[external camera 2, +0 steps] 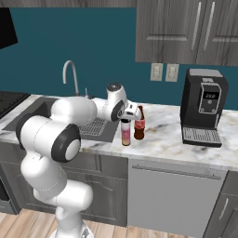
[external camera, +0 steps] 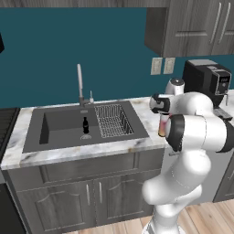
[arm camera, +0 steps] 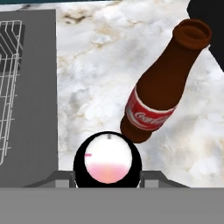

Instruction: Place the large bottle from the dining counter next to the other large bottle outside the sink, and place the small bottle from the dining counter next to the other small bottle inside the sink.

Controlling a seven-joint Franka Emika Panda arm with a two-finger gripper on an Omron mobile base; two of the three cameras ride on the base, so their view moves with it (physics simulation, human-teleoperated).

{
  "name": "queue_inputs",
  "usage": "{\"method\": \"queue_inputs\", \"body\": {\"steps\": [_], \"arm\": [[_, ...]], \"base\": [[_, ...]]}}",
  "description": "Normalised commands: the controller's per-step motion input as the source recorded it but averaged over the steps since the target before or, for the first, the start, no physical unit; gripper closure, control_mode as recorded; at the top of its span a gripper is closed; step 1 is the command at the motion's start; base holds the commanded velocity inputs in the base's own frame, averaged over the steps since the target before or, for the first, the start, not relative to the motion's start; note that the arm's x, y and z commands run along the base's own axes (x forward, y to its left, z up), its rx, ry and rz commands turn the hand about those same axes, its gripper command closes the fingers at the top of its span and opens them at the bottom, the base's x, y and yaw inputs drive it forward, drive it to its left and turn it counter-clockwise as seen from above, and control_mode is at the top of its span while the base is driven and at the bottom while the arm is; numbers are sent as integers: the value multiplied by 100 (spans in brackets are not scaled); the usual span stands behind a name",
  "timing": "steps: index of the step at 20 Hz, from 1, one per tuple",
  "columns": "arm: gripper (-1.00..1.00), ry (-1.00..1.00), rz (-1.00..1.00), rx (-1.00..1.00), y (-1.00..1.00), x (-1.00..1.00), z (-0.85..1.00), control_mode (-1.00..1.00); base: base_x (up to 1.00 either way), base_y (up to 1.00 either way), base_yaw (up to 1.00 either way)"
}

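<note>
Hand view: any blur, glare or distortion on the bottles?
Hand view: sharp, no glare; the cola bottle looks splayed outward by perspective, the pink bottle is seen straight down as a disc. Right base view: both stand upright on the counter, flat even light, faint shadows. Left base view: the small bottle in the sink is tiny and coarse.

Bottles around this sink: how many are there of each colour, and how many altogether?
Brown cola bottle, on the counter: 1
Pink bottle, on the counter beside the cola one, the jaws around it: 1
Small dark bottle, standing in the sink: 1
Total: 3
</note>
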Motion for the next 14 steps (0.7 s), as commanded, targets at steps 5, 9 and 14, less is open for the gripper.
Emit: {"method": "queue_inputs", "body": {"steps": [5,9,14], "arm": [[100,0,0,0,2,16,0,-100],[100,0,0,0,1,12,0,-100],[100,0,0,0,1,1,-17,-100]], "base": [[0,0,0],[0,0,0],[0,0,0]]}}
